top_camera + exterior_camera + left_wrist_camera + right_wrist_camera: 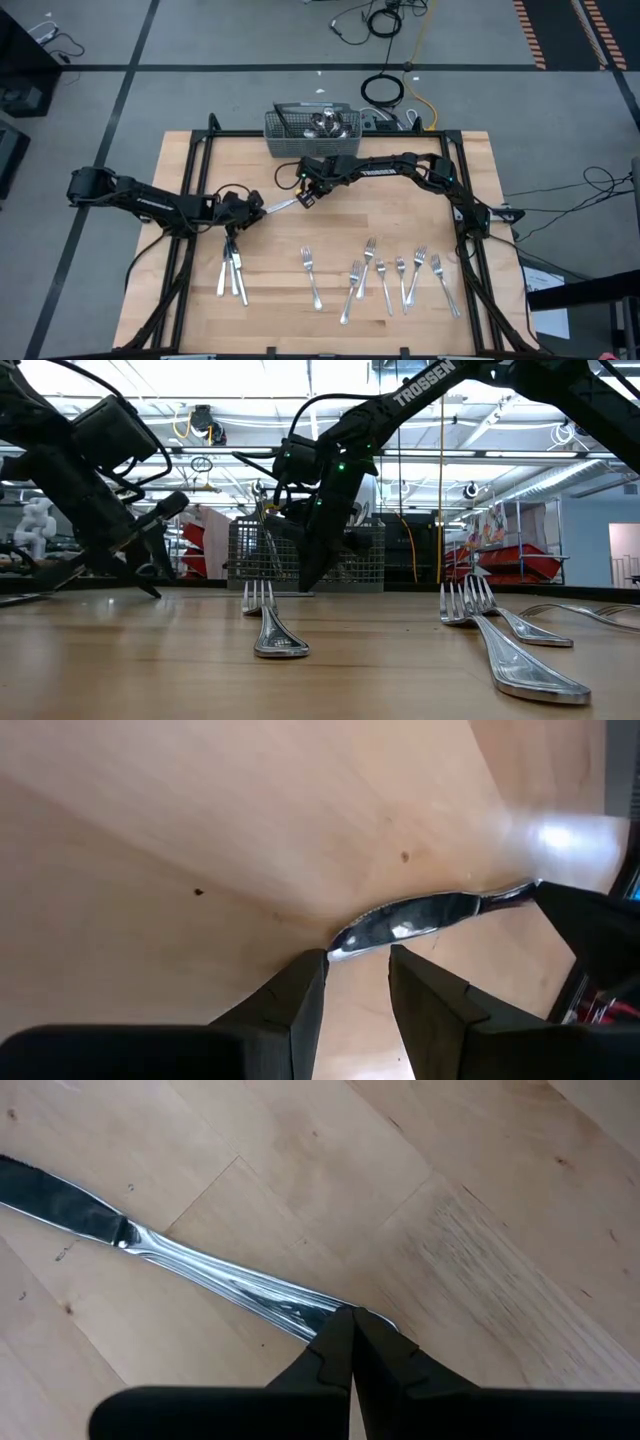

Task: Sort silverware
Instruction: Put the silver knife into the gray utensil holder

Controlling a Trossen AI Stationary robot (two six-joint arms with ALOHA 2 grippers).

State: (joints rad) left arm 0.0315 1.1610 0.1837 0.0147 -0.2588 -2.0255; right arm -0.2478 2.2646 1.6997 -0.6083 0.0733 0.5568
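Note:
A silver table knife (282, 205) lies slanted between my two grippers near the table's middle. My right gripper (305, 199) is shut on its handle end. My left gripper (358, 982) is open, and its fingers stand on either side of the blade's tip (338, 946); whether they touch it does not show. Several forks (385, 278) lie flat along the near edge. A few knives (232, 272) lie side by side at the near left. My right gripper pinches the knife's handle at its free end (322, 1316) between the tips of its two fingers. The fingers come steeply from above. The blade (60, 1205) reaches away toward my left gripper, low over the wood; whether it rests on the table I cannot tell.
A grey wire-mesh basket (312, 132) with more silverware stands at the table's far edge, behind my right gripper. Bare wood lies at the far left and far right corners. Black frame rails (190, 190) run along both sides of the table.

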